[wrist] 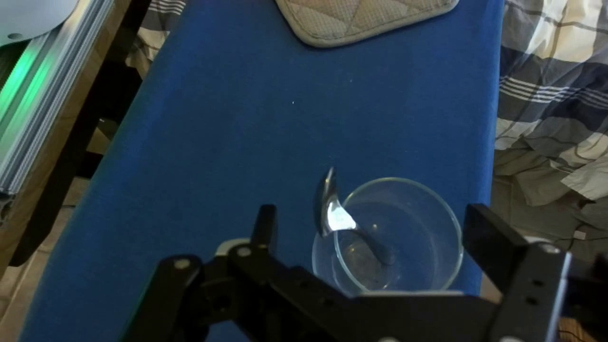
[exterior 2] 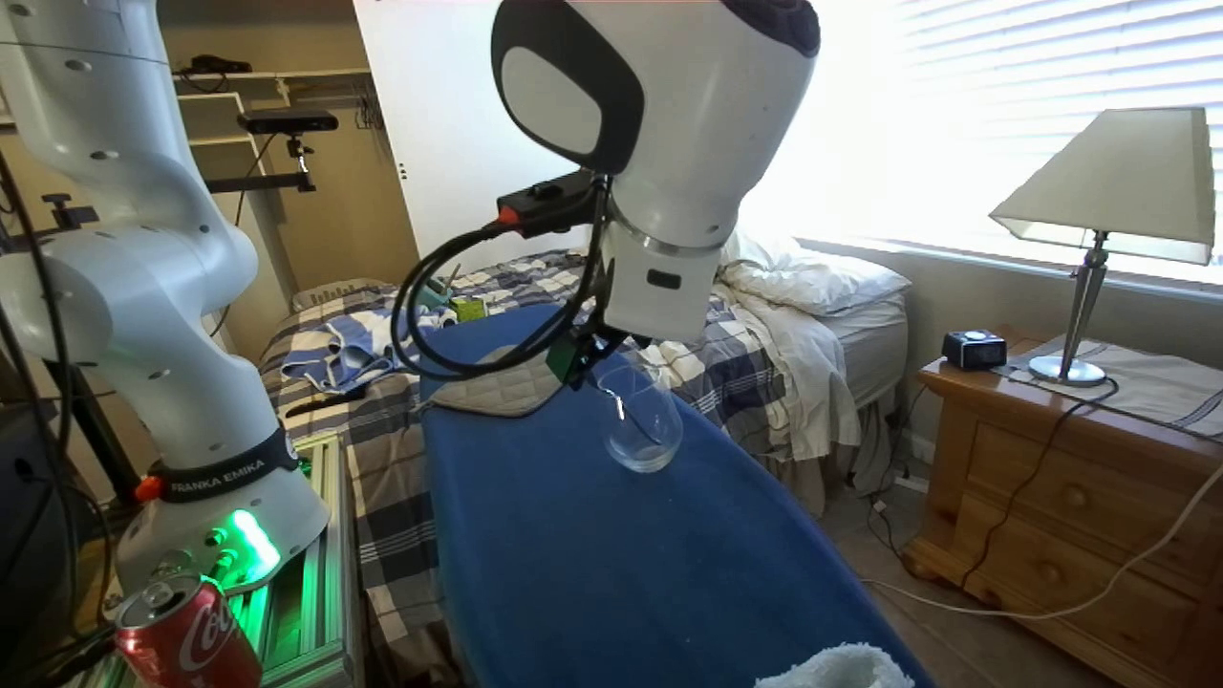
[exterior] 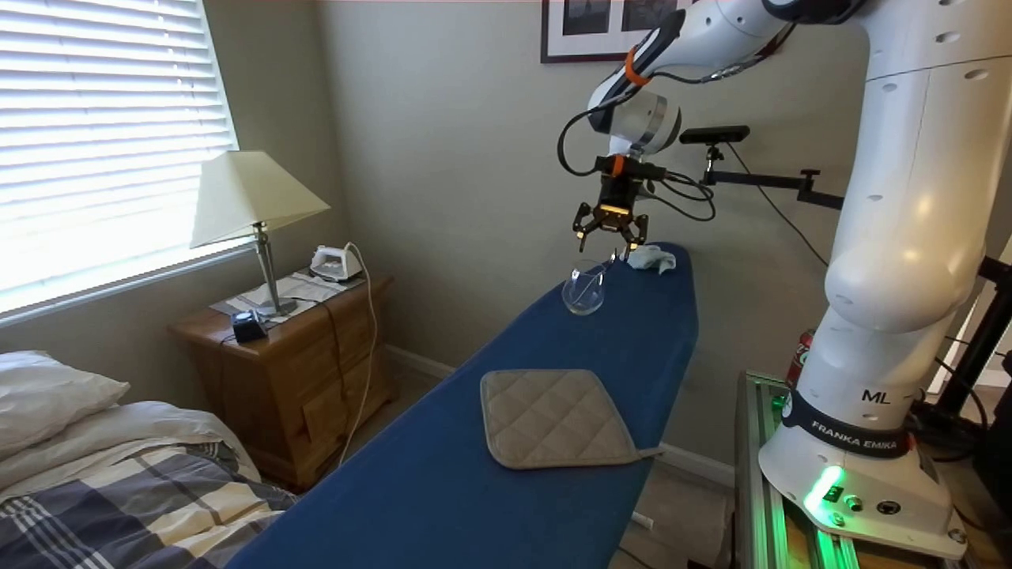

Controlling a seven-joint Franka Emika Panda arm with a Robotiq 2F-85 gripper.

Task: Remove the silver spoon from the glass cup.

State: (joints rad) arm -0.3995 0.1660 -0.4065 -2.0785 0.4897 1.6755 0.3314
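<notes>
The glass cup (exterior: 583,294) stands upright on the blue ironing board; it also shows in an exterior view (exterior 2: 642,447) and in the wrist view (wrist: 418,237). The silver spoon (wrist: 338,216) leans in it, handle end down inside, bowl end sticking out over the rim. The spoon shows thinly in both exterior views (exterior: 613,259) (exterior 2: 623,409). My gripper (exterior: 607,245) is open and empty, above the cup. In the wrist view, the gripper (wrist: 373,221) has its fingers spread to either side of the cup's rim and spoon. The gripper body hides the cup's near edge there.
A tan quilted pad (exterior: 557,419) lies on the blue ironing board (exterior: 443,474). A white cloth (exterior: 652,258) lies near the board's narrow end. A nightstand (exterior: 269,379) with a lamp (exterior: 257,197) and the bed (exterior: 142,490) stand beside the board.
</notes>
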